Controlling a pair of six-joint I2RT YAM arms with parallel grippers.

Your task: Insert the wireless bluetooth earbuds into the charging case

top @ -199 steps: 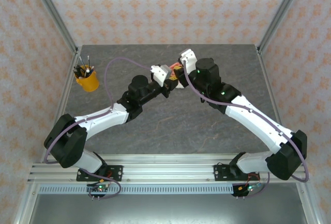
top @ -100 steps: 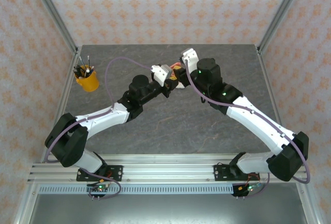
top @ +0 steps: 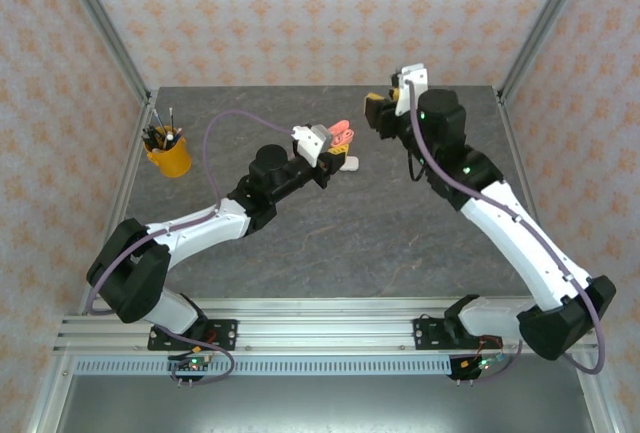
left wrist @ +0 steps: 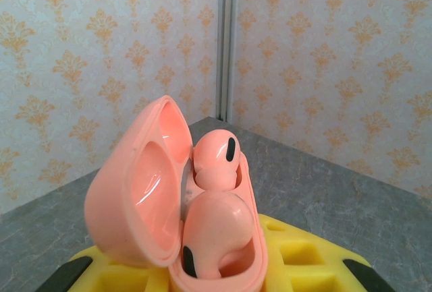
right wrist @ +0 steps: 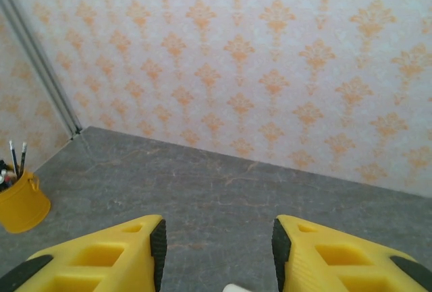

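The coral-pink charging case stands with its lid swung open to the left. Two coral-pink earbuds sit in its wells, one at the back and one at the front. My left gripper is shut on the case, yellow fingers on both sides. From above, the left gripper holds the case near the table's middle back. My right gripper hangs open to the right of the case, well apart from it. Nothing lies between the right gripper fingers.
A small white rounded item lies on the grey table just right of the left gripper; its top edge peeks in below the right fingers. A yellow cup of pens stands at the far left. Patterned walls enclose the table.
My right gripper has drawn back from the pink case, up and to the right, and its fingers have spread. The left gripper has kept still with the case.
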